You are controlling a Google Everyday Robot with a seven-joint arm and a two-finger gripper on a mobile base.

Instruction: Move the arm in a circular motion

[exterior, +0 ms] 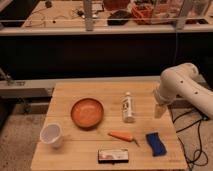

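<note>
Whether the gripper is spread or closed cannot be told; it shows only as a pale tip hanging below a rounded joint, over the right edge of the table, at middle right of the frame. Nothing can be seen in it. The arm, thick and white, enters from the right border of the frame, rises to that joint and bends down toward the tabletop.

The things on the table lie apart from it: a white bottle left of the gripper with a gap between them; an orange bowl at the centre; a white cup at lower left; a carrot and a flat packet toward the bottom edge; a blue sponge at lower right, below the gripper.

As for progress, a circular sweep leaves no mark on anything, so one moment cannot show how much of the loop is behind and how much ahead. My reading is that the arm is mid-task, at the right-hand part of whatever circle it traces, since it is raised off the table and not parked. What is left, as a judgement, is to carry the sweep round to its starting point without brushing the bottle or the sponge, the two things closest to its path
</note>
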